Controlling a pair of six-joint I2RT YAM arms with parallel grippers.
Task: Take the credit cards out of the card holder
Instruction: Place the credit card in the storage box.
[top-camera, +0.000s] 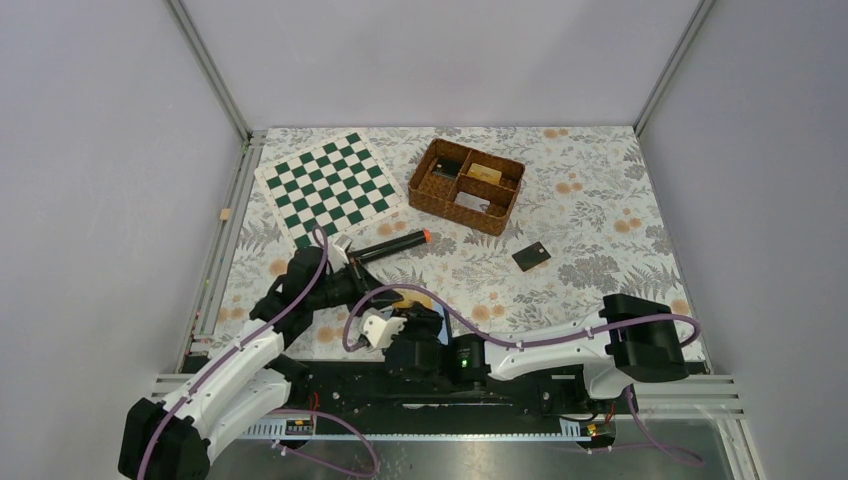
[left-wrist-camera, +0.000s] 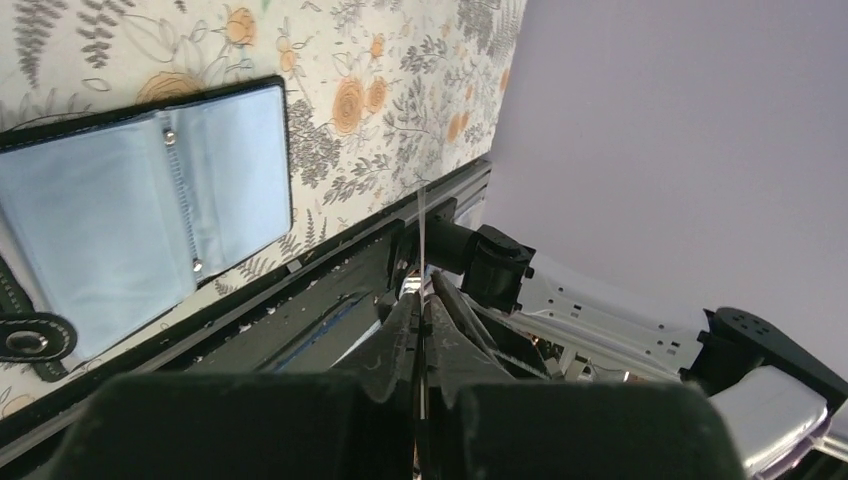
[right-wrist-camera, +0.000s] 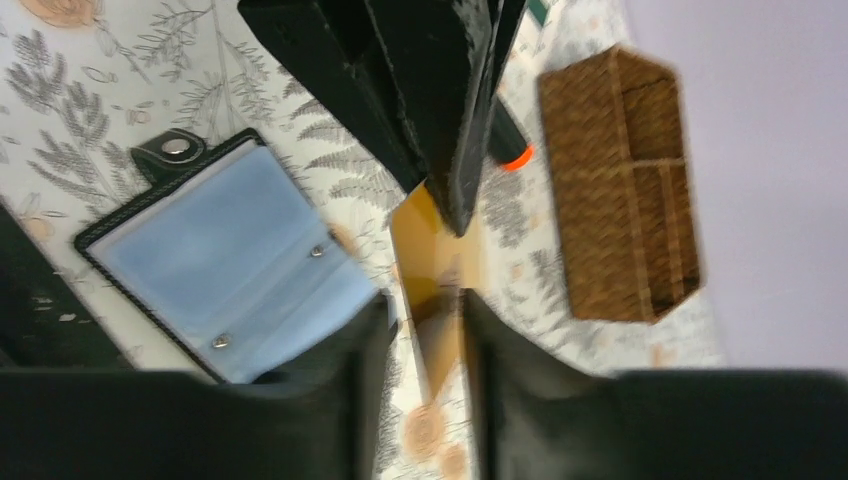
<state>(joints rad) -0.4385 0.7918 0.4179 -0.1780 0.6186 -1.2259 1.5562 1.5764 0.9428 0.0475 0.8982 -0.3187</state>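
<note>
The card holder (left-wrist-camera: 130, 210) lies open on the floral cloth, its blue-grey panels up and its snap tab (right-wrist-camera: 176, 147) to one side; in the top view the arms hide it. My left gripper (left-wrist-camera: 422, 295) is shut on the orange-yellow credit card (right-wrist-camera: 437, 235), which shows edge-on as a thin line in the left wrist view. The same card (top-camera: 416, 297) shows near the front of the table. The fingers of my right gripper (right-wrist-camera: 425, 300) stand apart on either side of this card, open. A dark credit card (top-camera: 531, 256) lies alone on the cloth.
A brown wicker basket (top-camera: 465, 185) with compartments stands at the back. Left of it lies a green-and-white chessboard (top-camera: 330, 185). A black cylinder with an orange tip (top-camera: 390, 245) lies just beyond the grippers. The black front rail (left-wrist-camera: 300, 300) runs beside the card holder.
</note>
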